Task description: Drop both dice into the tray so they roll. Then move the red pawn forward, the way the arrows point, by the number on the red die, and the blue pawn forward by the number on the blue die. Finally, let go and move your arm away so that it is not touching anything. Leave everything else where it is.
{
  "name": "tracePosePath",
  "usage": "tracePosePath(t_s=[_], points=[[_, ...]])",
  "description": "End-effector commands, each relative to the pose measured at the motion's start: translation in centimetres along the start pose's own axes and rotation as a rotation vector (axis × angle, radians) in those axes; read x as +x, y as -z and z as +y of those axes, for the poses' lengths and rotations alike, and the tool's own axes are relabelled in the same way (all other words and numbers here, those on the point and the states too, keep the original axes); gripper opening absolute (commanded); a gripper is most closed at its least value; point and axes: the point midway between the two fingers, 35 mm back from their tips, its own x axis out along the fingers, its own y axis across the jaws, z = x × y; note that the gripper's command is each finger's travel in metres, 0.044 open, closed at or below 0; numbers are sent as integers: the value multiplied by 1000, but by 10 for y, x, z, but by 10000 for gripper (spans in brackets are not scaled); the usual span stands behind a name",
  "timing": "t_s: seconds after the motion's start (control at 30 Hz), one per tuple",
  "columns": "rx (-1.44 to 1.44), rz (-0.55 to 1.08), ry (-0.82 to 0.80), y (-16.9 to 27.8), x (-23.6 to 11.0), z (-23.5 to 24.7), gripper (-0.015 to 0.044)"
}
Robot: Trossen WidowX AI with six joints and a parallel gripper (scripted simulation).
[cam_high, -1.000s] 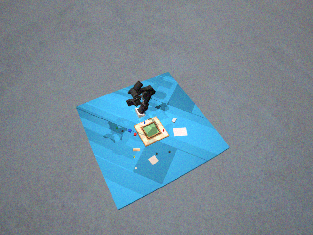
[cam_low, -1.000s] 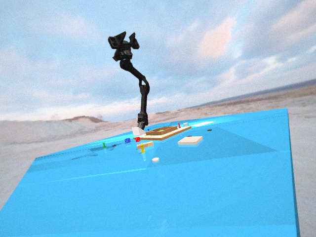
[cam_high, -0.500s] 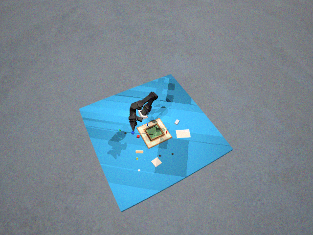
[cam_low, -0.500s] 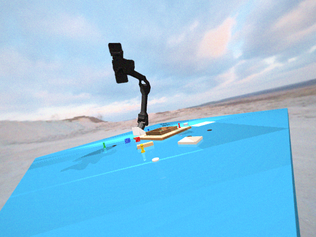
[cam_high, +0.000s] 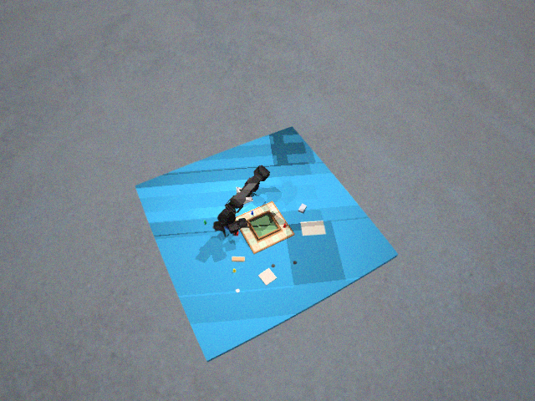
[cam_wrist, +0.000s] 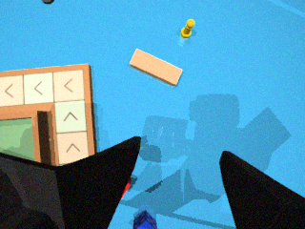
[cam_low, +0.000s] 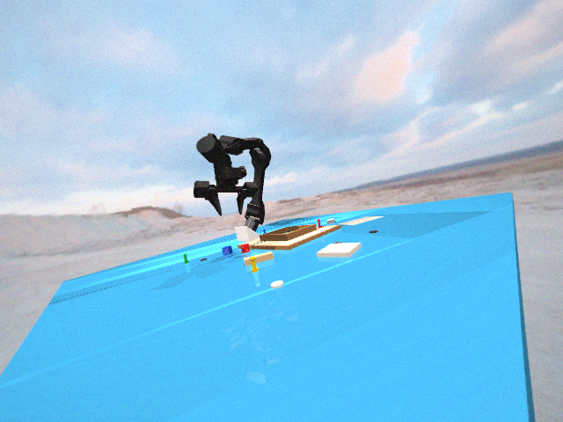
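My gripper (cam_low: 230,214) (cam_wrist: 180,149) is open and empty, its fingers pointing down, high above the table near the two dice. The red die (cam_high: 236,234) (cam_low: 245,248) (cam_wrist: 126,189) lies on the table beside the board's corner; in the wrist view the left finger hides most of it. The blue die (cam_low: 226,250) (cam_wrist: 145,221) lies beside it, at the wrist view's bottom edge. The tray (cam_high: 271,236) (cam_low: 278,236) stands in the middle of the arrow board (cam_high: 255,248) (cam_wrist: 71,116). The red pawn (cam_high: 284,225) (cam_low: 318,223) and blue pawn (cam_high: 252,213) (cam_low: 264,231) stand on the board.
A tan block (cam_high: 237,259) (cam_low: 266,258) (cam_wrist: 156,67) and a yellow pawn (cam_high: 234,270) (cam_low: 253,264) (cam_wrist: 187,30) are near the board. A green pawn (cam_high: 205,222) (cam_low: 185,258), a white disc (cam_high: 237,290) (cam_low: 276,284), a square pale slab (cam_high: 267,276) (cam_low: 339,250) and dark discs lie farther out.
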Motion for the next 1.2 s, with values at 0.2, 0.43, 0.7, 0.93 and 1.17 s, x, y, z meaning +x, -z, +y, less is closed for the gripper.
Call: tracePosePath(t_s=[0.2,0.43,0.7,0.93,1.17], points=[[429,405,-75,78,26,47,275],[429,405,-76,89,39,52,275],[429,405,-76,95,53,55,275],[429,405,-77,98,63,57,275],[428,405,-77,103,73,59,275]])
